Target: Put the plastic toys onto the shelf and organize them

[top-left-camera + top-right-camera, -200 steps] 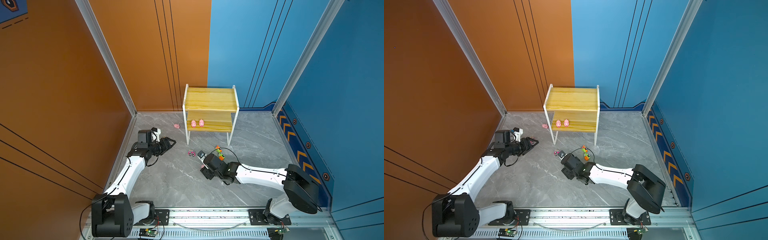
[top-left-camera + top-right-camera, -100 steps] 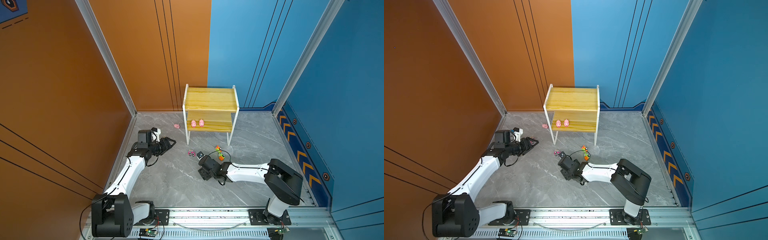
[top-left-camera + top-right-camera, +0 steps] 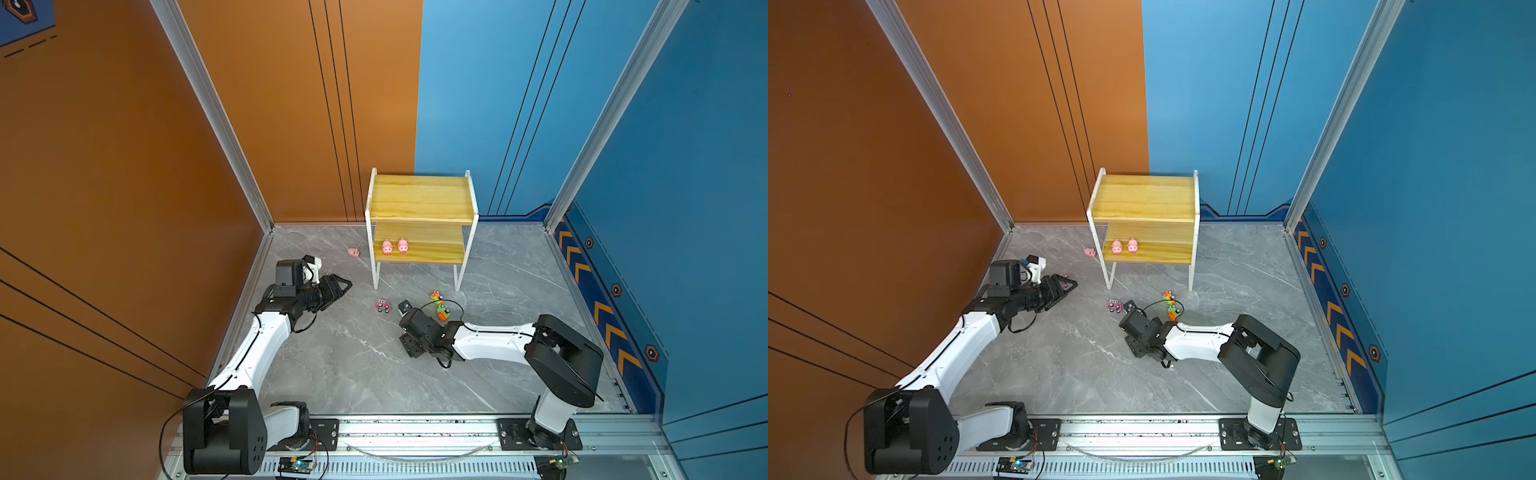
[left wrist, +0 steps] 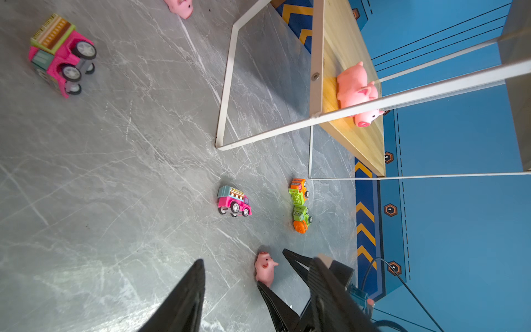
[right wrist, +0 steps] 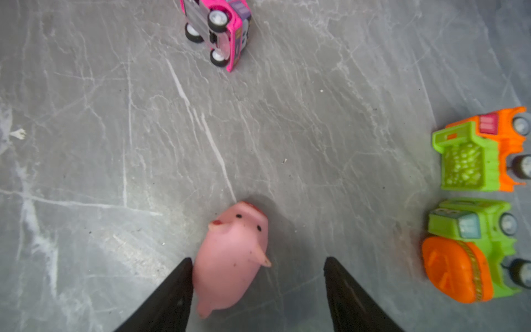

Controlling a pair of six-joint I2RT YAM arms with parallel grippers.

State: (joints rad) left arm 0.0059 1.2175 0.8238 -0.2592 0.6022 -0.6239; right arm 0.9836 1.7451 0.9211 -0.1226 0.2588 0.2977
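- Clock set on the top views: 12 is the wall behind the shelf, 6 is the rail with the arm bases.
- Shelf [image 3: 419, 199] stands at 12 o'clock on the grey surface [image 3: 353, 365]. Its upper board is bare. Two pigs [image 3: 387, 247] sit side by side at the 9 o'clock end of the lower board.
- Not yet shelved: a loose pig [image 3: 353, 252] just off the shelf at its 9 o'clock. A pink car [image 3: 383, 306] and an orange-green pair of cars [image 3: 439, 305] sit at its 6 o'clock, and a second pink car [image 3: 1065, 285] at its 8 o'clock.
- Right pincer [image 5: 257, 258]: low over the surface, with the pink car at its 9 o'clock and the pair at its 3 o'clock. The jaws are spread wide and grip nothing. A fourth pig [image 5: 234, 230] lies between them, touching one finger [image 5: 178, 287] and clear of the other.
- Left pincer [image 3: 347, 286]: about half spread and empty, with the second pink car just beside its tip.
- Risk 1: the pig sits off-centre, so closing now would likely shove or twist it. It looks rounded and could squirt out forward.
- Risk 2: the tips ride close to the surface, so pressing lower could scrape or jam them.
- Risk 3: the lower board leaves little room under the upper one. A careless entry may strike the frame or topple the two pigs.
- Risk 4: a nudge from either arm would set the nearby cars sliding.
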